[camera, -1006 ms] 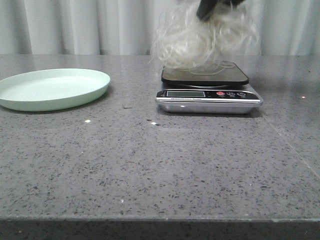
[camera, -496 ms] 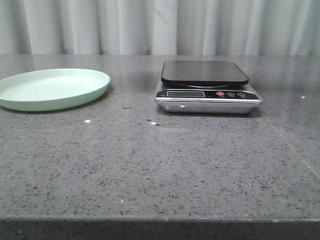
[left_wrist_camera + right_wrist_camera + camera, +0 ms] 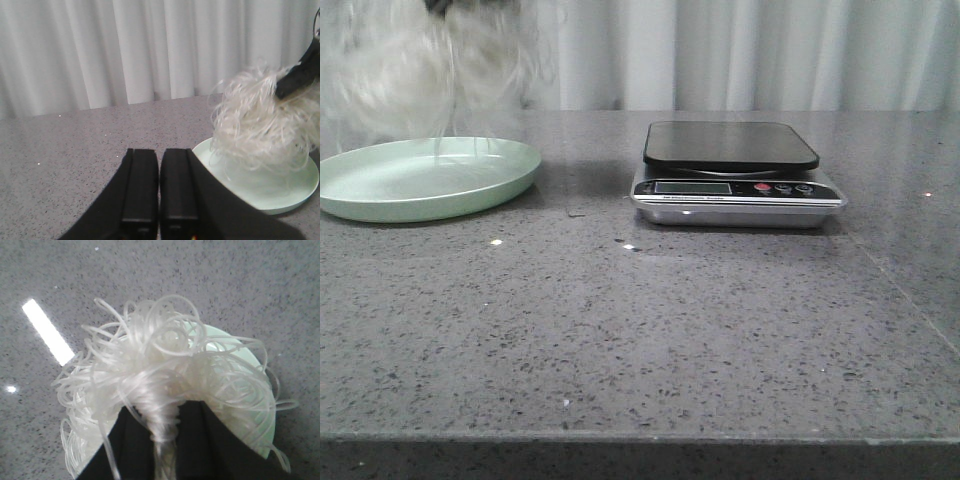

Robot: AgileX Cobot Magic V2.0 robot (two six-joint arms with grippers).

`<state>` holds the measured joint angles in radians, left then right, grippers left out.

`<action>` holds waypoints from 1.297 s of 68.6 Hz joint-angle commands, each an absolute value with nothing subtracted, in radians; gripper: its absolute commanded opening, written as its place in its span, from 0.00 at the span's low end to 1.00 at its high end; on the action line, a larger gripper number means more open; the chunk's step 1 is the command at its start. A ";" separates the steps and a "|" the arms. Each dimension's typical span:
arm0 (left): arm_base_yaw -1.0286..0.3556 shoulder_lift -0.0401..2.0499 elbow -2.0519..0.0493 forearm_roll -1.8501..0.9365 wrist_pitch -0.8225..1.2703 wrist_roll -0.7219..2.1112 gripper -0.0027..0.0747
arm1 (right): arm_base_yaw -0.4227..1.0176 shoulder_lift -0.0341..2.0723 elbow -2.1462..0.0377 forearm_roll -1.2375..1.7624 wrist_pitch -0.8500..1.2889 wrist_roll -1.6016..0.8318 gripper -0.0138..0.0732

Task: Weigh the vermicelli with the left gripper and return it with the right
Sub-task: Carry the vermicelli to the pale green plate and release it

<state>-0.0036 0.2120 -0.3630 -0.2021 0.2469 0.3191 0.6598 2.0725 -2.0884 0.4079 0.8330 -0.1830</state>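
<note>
The vermicelli (image 3: pixel 425 70), a fluffy whitish tangle, hangs blurred just above the pale green plate (image 3: pixel 430 190) at the left of the table. My right gripper (image 3: pixel 161 420) is shut on a bunch of its strands; the vermicelli (image 3: pixel 155 385) spreads over the plate (image 3: pixel 250 410) below. In the front view only a dark bit of that gripper (image 3: pixel 445 5) shows at the top edge. My left gripper (image 3: pixel 159 165) is shut and empty, beside the plate (image 3: pixel 295 195), with the vermicelli (image 3: pixel 260 130) in sight. The scale (image 3: pixel 735 172) stands bare.
The grey speckled table (image 3: pixel 640 330) stretches forward of the plate and scale. A white curtain (image 3: pixel 740 50) hangs behind the table's far edge.
The vermicelli, over the scale a second ago, was out of view half a second ago and now hangs above the plate at the left. The scale's platform is bare.
</note>
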 commanded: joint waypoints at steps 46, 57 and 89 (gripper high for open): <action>-0.008 0.221 -0.390 -0.219 0.155 0.315 0.21 | 0.659 2.085 -2.125 0.495 0.707 -0.190 0.36; -0.008 0.221 -0.390 -0.219 0.155 0.315 0.21 | 0.659 2.077 -2.125 0.495 0.717 -0.190 0.66; -0.008 0.221 -0.390 -0.219 0.155 0.315 0.21 | 0.539 1.907 -2.125 0.481 0.781 -0.190 0.70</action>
